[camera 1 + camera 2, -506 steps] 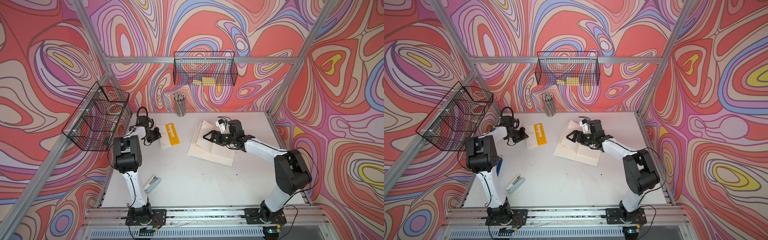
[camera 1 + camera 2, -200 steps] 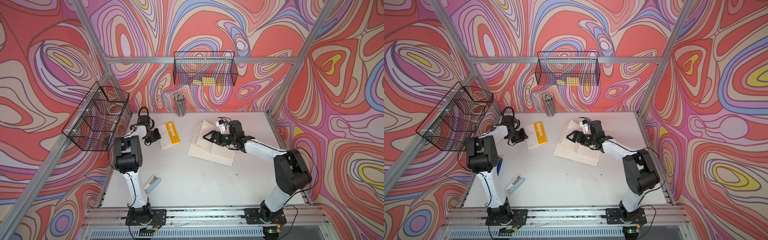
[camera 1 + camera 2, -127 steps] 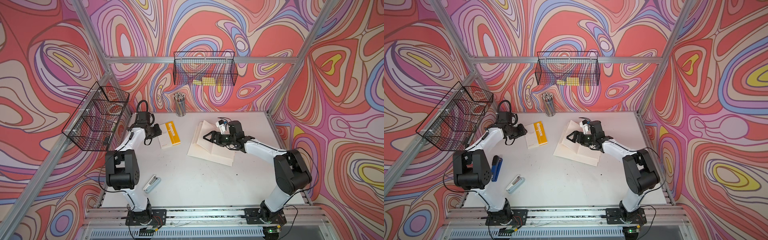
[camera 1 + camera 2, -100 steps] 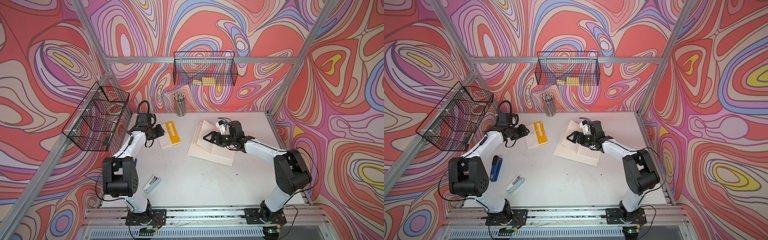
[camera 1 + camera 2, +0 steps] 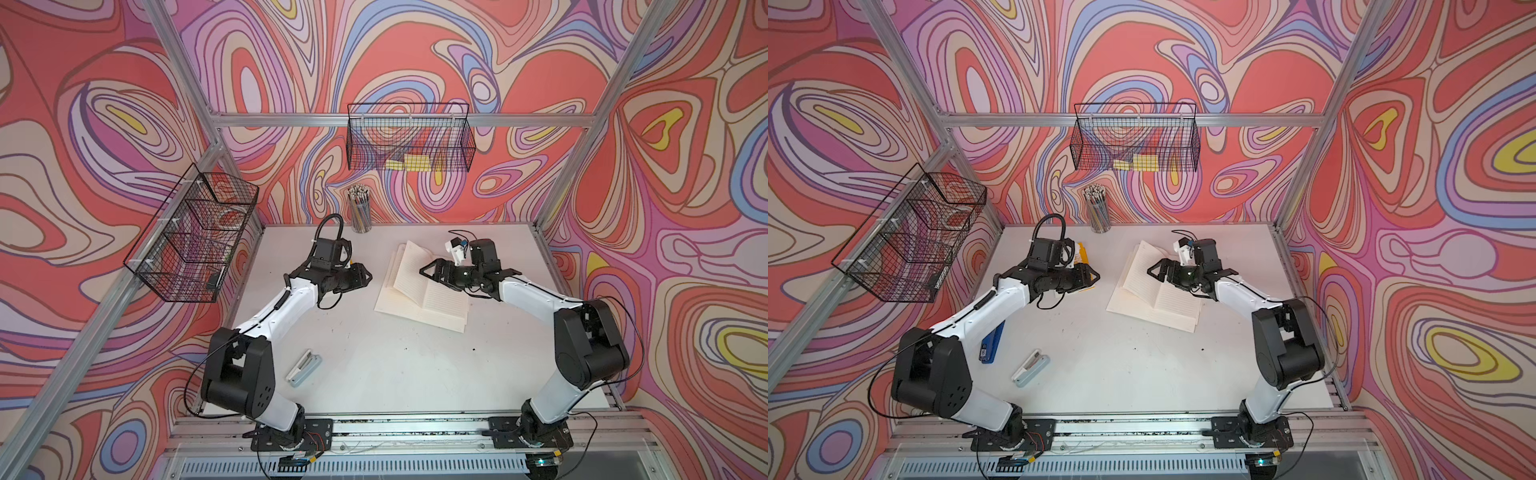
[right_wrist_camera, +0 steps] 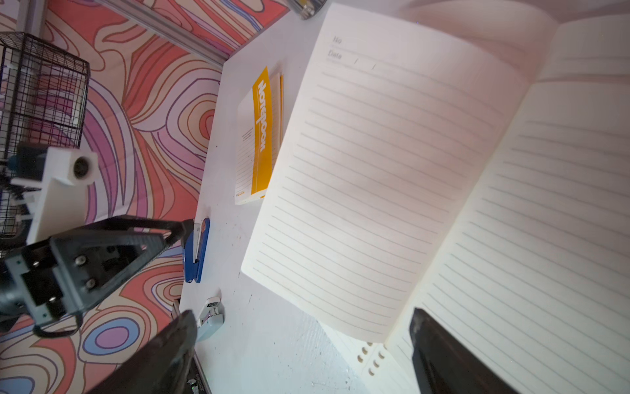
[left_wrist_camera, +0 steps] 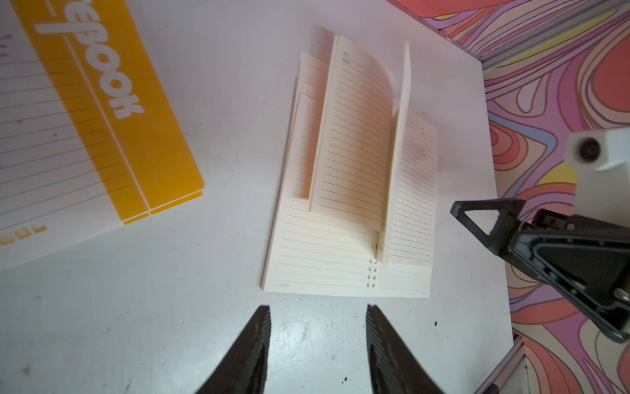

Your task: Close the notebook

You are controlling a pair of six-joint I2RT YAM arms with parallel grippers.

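The notebook lies open at the table's middle right, its cream lined pages up. One leaf stands raised near the spine, and a second leaf stands beside it in the left wrist view. My left gripper hovers open just left of the notebook, with only bare table between its fingers. My right gripper is open wide above the notebook's right half. One of its fingers is over the right-hand page, and the raised leaf is ahead of the gap.
A closed yellow-and-white pad lies left of the notebook, under my left wrist. A pencil cup stands at the back. A blue stapler and a pale stapler lie front left. Wire baskets hang on the walls.
My left arm has swung right, away from the yellow pad and toward the open notebook. The right arm has shifted a little to the right, and the notebook's pages have not moved.
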